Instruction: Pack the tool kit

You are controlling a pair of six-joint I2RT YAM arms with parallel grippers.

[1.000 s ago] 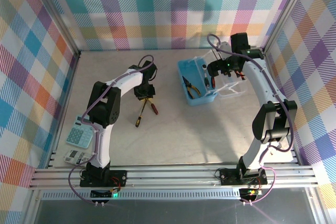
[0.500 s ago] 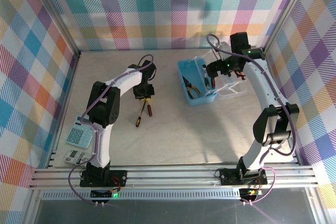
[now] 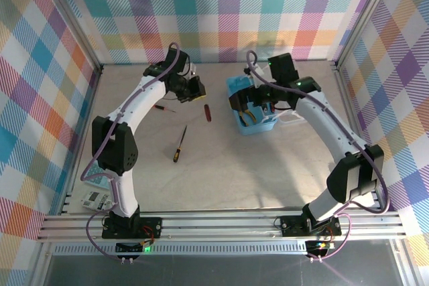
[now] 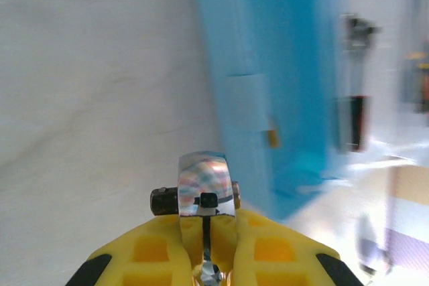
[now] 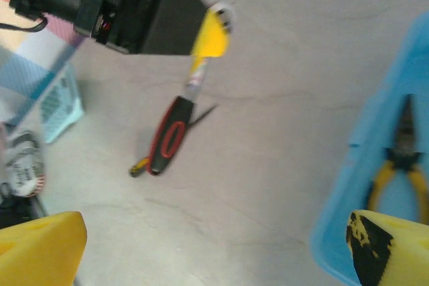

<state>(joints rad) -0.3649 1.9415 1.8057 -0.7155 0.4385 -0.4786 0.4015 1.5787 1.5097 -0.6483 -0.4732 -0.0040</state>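
Note:
My left gripper (image 3: 198, 89) is shut on the chrome head (image 4: 206, 187) of the red-handled wrench (image 3: 207, 112), which hangs above the table just left of the light blue case (image 3: 236, 88). In the right wrist view the wrench handle (image 5: 171, 135) dangles from the left gripper's yellow fingers (image 5: 211, 35). The yellow-handled pliers (image 3: 249, 118) lie inside the case. My right gripper (image 3: 247, 104) hovers open over the case's left part, holding nothing. A yellow-and-black screwdriver (image 3: 179, 144) and a small red screwdriver (image 3: 163, 107) lie on the table.
The case's clear lid (image 3: 297, 110) lies open to its right. A pale calculator (image 5: 59, 105) and a small white device (image 3: 94, 200) sit near the left front edge. Checkered walls enclose the table on three sides.
The left gripper closed on the wrench, lifted it off the table and carried it back and right toward the case. The right gripper swung left over the case.

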